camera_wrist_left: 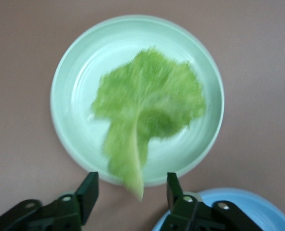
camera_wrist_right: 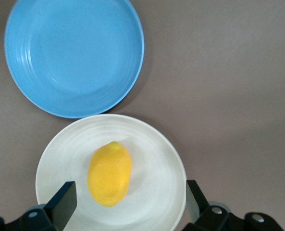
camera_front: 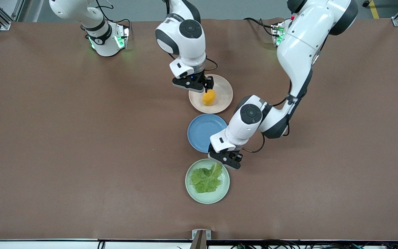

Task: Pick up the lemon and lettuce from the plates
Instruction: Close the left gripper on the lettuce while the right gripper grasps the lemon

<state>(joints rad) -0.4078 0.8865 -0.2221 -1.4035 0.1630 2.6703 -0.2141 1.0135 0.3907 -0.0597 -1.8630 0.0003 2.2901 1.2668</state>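
The orange-yellow lemon [camera_front: 209, 97] lies on the beige-pink plate [camera_front: 224, 89]. My right gripper [camera_front: 205, 86] is open just above that plate, by the lemon's end toward the robots' bases. In the right wrist view the lemon [camera_wrist_right: 109, 174] lies on the plate [camera_wrist_right: 156, 154], with my open right gripper [camera_wrist_right: 130, 204] wide apart around it. The green lettuce [camera_front: 206, 179] lies on the pale green plate [camera_front: 207, 198]. My left gripper [camera_front: 227, 160] hovers open over that plate's rim at the leaf's stem. In the left wrist view the lettuce [camera_wrist_left: 147, 103] lies on the plate [camera_wrist_left: 80, 77], its stem tip between my left gripper's [camera_wrist_left: 131, 190] open jaws.
An empty blue plate [camera_front: 202, 133] sits between the two other plates, close to my left gripper. It also shows in the left wrist view [camera_wrist_left: 238, 207] and in the right wrist view [camera_wrist_right: 75, 53]. Brown table surface [camera_front: 81, 138] stretches wide on both sides.
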